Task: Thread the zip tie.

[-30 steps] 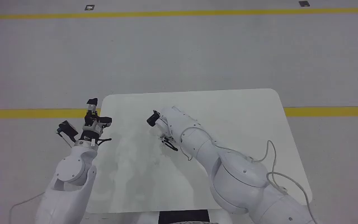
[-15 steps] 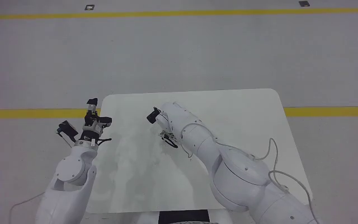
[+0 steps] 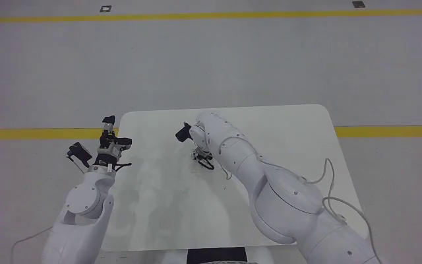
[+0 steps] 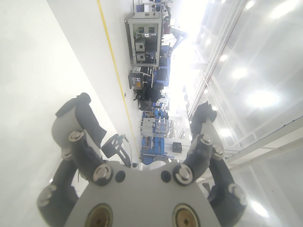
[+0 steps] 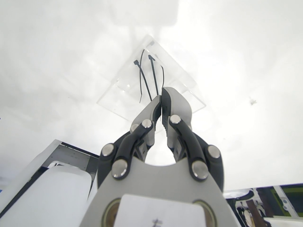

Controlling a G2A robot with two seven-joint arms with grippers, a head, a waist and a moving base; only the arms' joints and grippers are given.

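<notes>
My right gripper hovers over a clear tray on the white table, shut on the tail of a thin black zip tie that curves away from its fingertips. Two more black zip ties lie side by side in the tray, heads toward its far corner. In the top view the right gripper sits near the table's middle left. My left gripper is open with nothing between its fingers, held at the table's left edge.
The table's right half and front are bare white surface. A small speck lies on the table beside the tray. Grey floor with a yellow line surrounds the table.
My right arm has shifted a little toward the table's far side, its gripper staying shut. The left arm has not moved.
</notes>
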